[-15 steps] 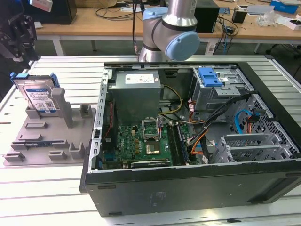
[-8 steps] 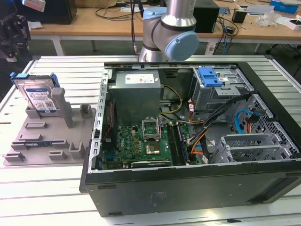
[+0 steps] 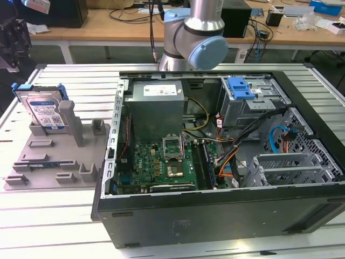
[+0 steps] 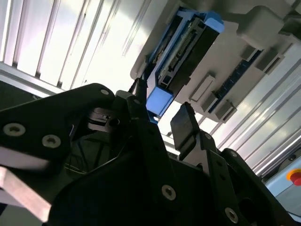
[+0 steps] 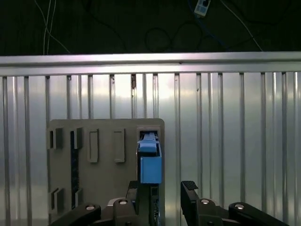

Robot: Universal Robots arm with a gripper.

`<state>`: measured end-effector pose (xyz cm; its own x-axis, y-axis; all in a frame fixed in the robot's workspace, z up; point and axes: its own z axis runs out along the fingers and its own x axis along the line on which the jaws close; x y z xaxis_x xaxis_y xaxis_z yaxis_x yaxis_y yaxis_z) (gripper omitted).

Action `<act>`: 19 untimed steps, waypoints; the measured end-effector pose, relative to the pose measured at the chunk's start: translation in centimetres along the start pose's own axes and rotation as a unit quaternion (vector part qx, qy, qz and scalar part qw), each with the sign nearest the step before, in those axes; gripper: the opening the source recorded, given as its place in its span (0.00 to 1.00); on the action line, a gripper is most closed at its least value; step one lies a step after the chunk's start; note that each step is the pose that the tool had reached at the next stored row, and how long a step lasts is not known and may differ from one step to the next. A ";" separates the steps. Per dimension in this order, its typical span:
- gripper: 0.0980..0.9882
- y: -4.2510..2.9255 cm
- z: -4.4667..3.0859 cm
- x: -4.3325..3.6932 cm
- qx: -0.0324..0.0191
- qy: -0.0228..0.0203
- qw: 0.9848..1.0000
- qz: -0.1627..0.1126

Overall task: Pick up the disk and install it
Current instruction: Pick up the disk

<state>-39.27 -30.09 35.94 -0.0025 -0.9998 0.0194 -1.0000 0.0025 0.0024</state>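
One flat rectangular silver disk (image 3: 46, 110) with a white-and-blue label and a blue plastic bracket around its edges stands on edge in a slot of a grey plastic holder (image 3: 59, 162), at the exterior view's left. The label faces the camera there, and a grey post of the holder stands just beside the disk. The holder lies flat on the ribbed aluminium counter (image 3: 48, 216).

In both wrist views the black two-fingered end effector (image 5: 164, 202) (image 4: 162, 120) hangs over the disk (image 5: 150, 165) (image 4: 188, 47) with its fingers spread apart and nothing pinched. The blue end of the bracket lies in line with the gap, closer to one finger than to the other; whether that finger touches it, I cannot tell.

Beside the holder, toward the exterior view's right, an open black computer case (image 3: 215, 216) lies on its side. Inside it are a grey metal power-supply box (image 3: 156, 102), a green motherboard (image 3: 161, 162) and a blue plastic tray (image 3: 240, 87) on a metal drive cage. The silver and light-blue robot arm (image 3: 199, 38) rises behind the case.
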 end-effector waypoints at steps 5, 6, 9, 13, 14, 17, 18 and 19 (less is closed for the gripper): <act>0.43 1.00 0.37 0.02 0.000 0.000 1.000 -0.009; 0.43 1.00 0.38 0.02 0.000 0.000 1.000 -0.012; 0.43 1.02 0.41 0.12 0.000 0.000 1.000 -0.026; 0.43 1.01 0.45 0.25 0.001 0.000 0.999 -0.036; 0.43 1.01 0.45 0.25 0.001 0.000 0.999 -0.036; 0.43 1.01 0.45 0.26 0.001 0.000 0.999 -0.036; 0.43 1.01 0.45 0.27 0.001 0.000 0.999 -0.036; 0.43 1.01 0.46 0.28 0.001 0.000 0.999 -0.036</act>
<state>-40.28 -30.37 35.49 0.0688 -0.9974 0.0194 -0.9976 -0.0687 0.0026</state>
